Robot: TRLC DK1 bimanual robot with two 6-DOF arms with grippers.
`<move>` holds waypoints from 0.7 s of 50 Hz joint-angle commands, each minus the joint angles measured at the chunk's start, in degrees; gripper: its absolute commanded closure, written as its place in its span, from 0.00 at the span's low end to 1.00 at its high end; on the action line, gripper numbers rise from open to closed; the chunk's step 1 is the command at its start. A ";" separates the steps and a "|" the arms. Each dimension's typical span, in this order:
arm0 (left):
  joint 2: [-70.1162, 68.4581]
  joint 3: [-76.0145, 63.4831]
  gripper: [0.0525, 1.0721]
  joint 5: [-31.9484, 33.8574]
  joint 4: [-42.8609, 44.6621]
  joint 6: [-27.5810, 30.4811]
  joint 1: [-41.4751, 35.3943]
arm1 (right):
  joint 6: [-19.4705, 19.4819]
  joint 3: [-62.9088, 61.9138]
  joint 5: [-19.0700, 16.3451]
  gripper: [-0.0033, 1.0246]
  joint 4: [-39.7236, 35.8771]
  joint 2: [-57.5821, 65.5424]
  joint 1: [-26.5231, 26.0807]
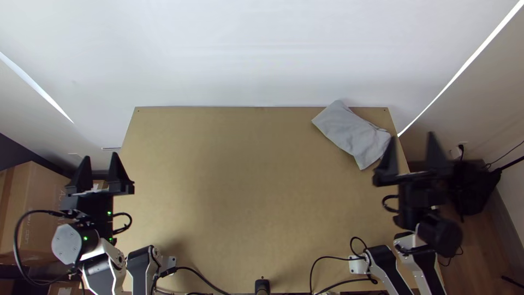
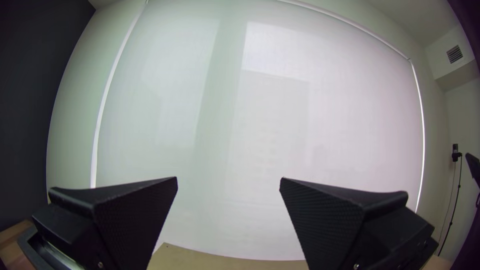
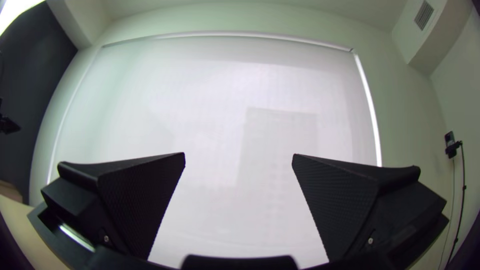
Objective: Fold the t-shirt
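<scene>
Item: one t-shirt, soft matt grey cloth, folded into a flat, long four-cornered packet, its edges slightly wavy, with layered edges along the two o'clock side. Location: the far corner of my table, between one and two o'clock from the middle. Table: smooth, tan, flat, straight-edged.

Item: my left gripper, black, between nine and ten o'clock from the table's middle, beyond the side edge. Two wedge-shaped fingers, finely cross-hatched on the inner faces, set wide, with nothing between them.

Item: my right gripper, of the same pattern, at about two o'clock, by the side edge. Fingers likewise wide and holding nothing; its inner fingertip lies just beside the cloth's four o'clock end as seen from above. Whether the two touch, I cannot tell.

Backdrop: a pale, smooth blind with faint shadows across it. At nine o'clock, a cardboard box, with printed lettering on its side, partly covered by my left arm.

Obscured: the inner layers of the folded cloth; sleeves and collar, not to be made out; my right gripper, blurred in the top view; both arms, cut off at the near edge, six o'clock side.

Orientation: the packet's long axis runs from ten o'clock to four o'clock, aslant to the table's far edge; which end is the collar, I cannot tell
</scene>
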 commanded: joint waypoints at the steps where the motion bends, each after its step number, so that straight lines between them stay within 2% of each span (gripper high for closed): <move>1: -6.15 -5.32 0.04 -0.14 0.54 -1.66 -0.22 | -4.19 -8.70 0.61 0.04 0.78 -4.81 5.11; 8: -14.59 -14.64 0.04 -0.14 2.48 -2.10 -0.31 | -3.66 -20.12 0.52 0.04 0.87 -10.17 5.64; 12: -14.50 -15.87 0.04 -0.14 -1.22 -2.36 -0.57 | -3.22 -27.24 0.43 0.04 0.70 -17.91 5.99; 16: -14.59 -17.80 0.04 -0.05 -3.85 -2.80 -0.66 | 0.47 -27.86 0.08 0.04 -15.21 -27.49 7.40; 20: -14.59 -20.44 0.04 0.21 -5.52 -4.29 -1.36 | 2.93 -27.86 0.08 0.04 -23.12 -27.40 8.45; 26: -14.59 -24.66 0.04 0.30 -6.75 -5.26 -2.94 | 4.78 -27.86 -0.01 0.04 -31.74 -27.40 8.45; 30: -14.59 -27.03 0.04 0.39 -6.05 -5.44 -3.73 | 8.82 -27.50 -0.01 0.04 -38.59 -27.31 7.40; 35: -14.06 -29.67 0.04 0.47 -3.76 -4.29 -5.93 | 12.25 -27.42 0.43 0.04 -38.94 -27.05 5.02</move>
